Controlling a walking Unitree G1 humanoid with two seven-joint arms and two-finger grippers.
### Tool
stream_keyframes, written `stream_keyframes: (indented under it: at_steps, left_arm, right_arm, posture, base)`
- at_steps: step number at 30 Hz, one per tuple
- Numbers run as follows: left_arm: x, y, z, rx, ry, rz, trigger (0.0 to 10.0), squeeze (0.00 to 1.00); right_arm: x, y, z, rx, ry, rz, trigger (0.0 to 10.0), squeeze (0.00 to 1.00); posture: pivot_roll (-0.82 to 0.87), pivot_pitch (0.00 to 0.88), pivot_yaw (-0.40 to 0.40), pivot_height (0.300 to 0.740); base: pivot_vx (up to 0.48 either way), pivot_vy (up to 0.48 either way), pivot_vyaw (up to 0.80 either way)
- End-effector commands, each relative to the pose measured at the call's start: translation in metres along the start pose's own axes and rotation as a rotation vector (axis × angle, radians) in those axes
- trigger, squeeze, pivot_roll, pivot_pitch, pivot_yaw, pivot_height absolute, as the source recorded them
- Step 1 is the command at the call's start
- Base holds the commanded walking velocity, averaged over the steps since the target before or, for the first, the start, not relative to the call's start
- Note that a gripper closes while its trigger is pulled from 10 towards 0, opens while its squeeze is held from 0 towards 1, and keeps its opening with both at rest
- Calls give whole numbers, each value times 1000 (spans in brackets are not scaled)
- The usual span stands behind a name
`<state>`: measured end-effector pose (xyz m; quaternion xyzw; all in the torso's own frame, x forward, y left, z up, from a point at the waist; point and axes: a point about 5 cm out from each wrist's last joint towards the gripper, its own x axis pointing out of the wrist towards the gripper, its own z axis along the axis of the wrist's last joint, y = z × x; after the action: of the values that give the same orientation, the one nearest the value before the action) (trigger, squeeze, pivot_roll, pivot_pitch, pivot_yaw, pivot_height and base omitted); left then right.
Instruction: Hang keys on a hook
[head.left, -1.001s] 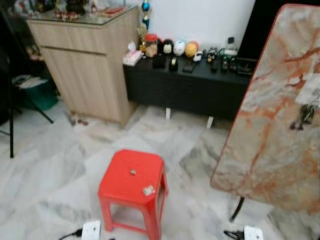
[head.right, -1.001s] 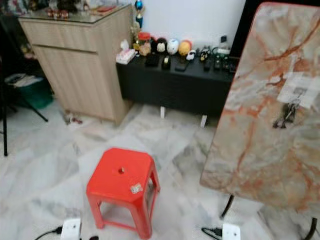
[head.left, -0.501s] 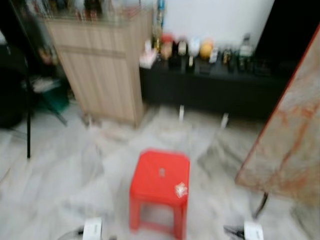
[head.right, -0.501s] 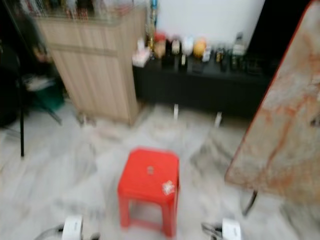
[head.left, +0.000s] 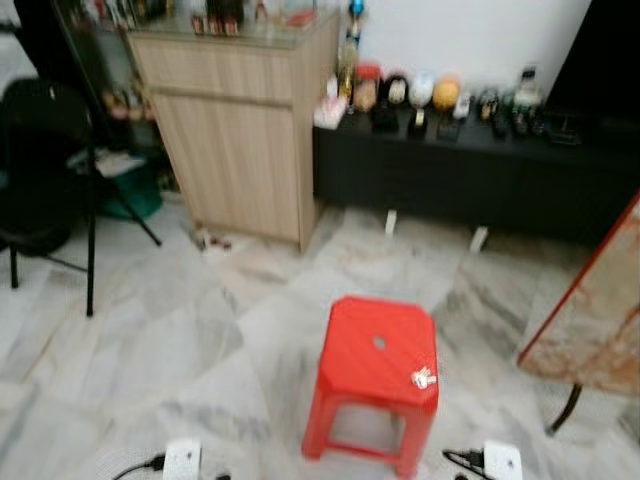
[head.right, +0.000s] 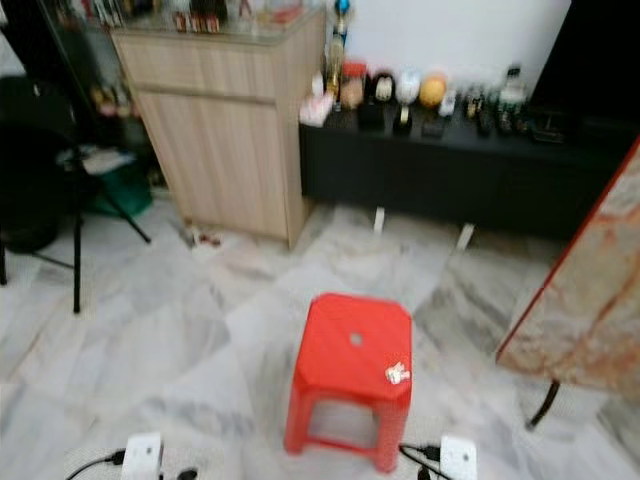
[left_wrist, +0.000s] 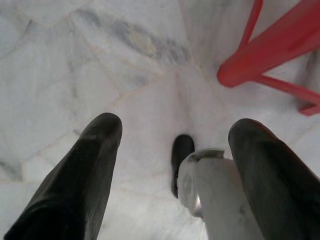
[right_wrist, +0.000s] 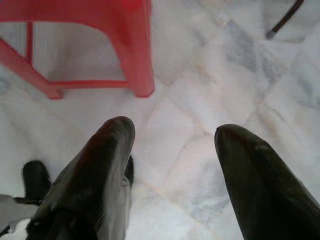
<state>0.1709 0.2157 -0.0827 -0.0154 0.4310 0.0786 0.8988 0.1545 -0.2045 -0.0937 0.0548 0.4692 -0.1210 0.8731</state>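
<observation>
Red stool on a marble floor, both sets of jaws hanging apart and empty.

The left jaws (left_wrist: 172, 150) point down at the floor (head.left: 200, 330), fingers spread, with the stool (head.left: 378, 375) legs just beyond one fingertip. The right jaws (right_wrist: 172, 142) also stand apart over the floor, the stool's legs ahead of them. A small object (head.left: 423, 377), too blurred to tell whether it is the keys, lies on the stool's seat near its edge. A tilted marbled board (head.left: 600, 320) stands right of the stool; a wooden cabinet (head.left: 240, 130) and a dark low counter (head.left: 480, 170) with trinkets stand farther off.
</observation>
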Motion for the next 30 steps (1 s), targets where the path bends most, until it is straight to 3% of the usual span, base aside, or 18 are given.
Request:
stream_keyframes:
  at_steps: [1, 17, 23, 30]
  left_arm:
    - [-1, -3, -3, 19, 8, -17, 10000, 0]
    - [0, -5, -3, 43, 8, -42, 10000, 0]
    - [0, -6, -3, 56, 11, -45, 10000, 0]
    - [-1, -6, -4, 57, 15, -48, 10000, 0]
  right_arm:
    - [0, -3, 3, 0, -7, -12, 10000, 0]
    - [1, -3, 4, -2, -9, -23, 10000, 0]
    - [1, -5, 4, 0, -14, -32, 10000, 0]
    - [1, -6, 6, 1, -24, -34, 10000, 0]
  posture:
    - [69, 0, -50, 740]
    - [73, 0, -48, 740]
    - [73, 0, -48, 740]
    - [74, 0, -50, 740]
  base:
    - [0, 0, 0]
    - [0, 0, 0]
    - [0, 0, -656]
    - [106, 0, 0]
